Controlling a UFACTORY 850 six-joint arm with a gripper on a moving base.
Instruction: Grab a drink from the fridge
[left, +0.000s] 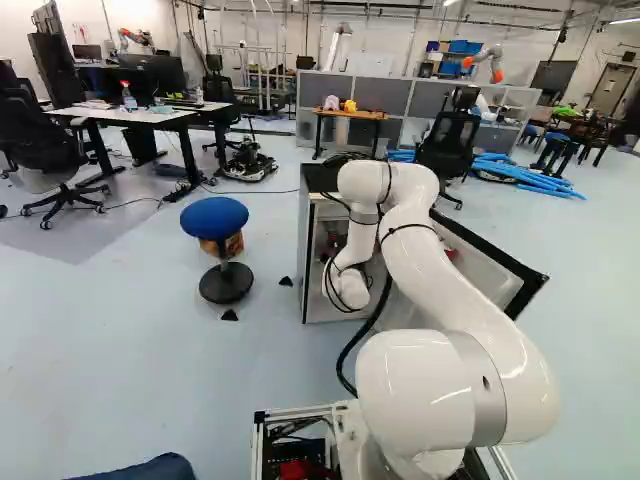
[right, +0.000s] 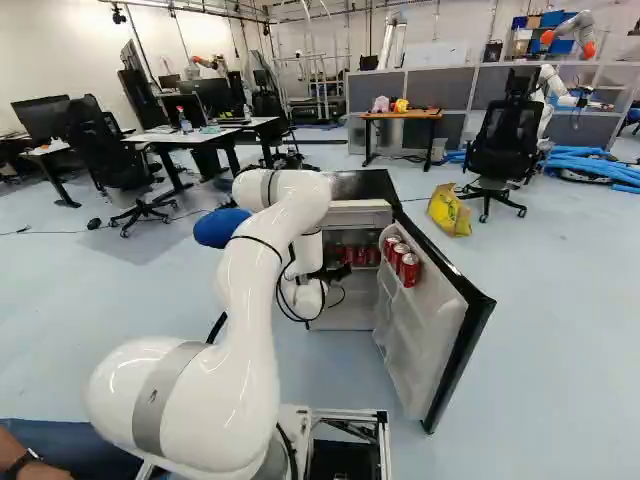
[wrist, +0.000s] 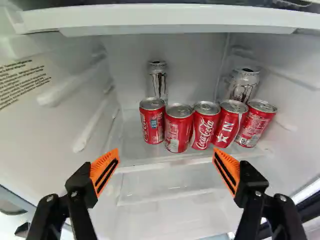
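Red cans, the drinks I'm after, stand upright side by side on a shelf inside the fridge, with two taller silver cans deeper in the fridge behind them. More cans sit in the rack on the inner side of the fridge's door, which is swung wide. I have my arm reaching to the fridge's open front, and the gripper faces into it, jaws well apart, orange pads touching nothing, the row of red cans ahead of them.

So the way in is open and the reach is lined up; I'd call it roughly halfway. The grab itself is not done: no can is between the pads. What's left, as I judge it, is to go further into the fridge, close on one can without knocking its close-packed neighbours, then lift it and back out past the door.
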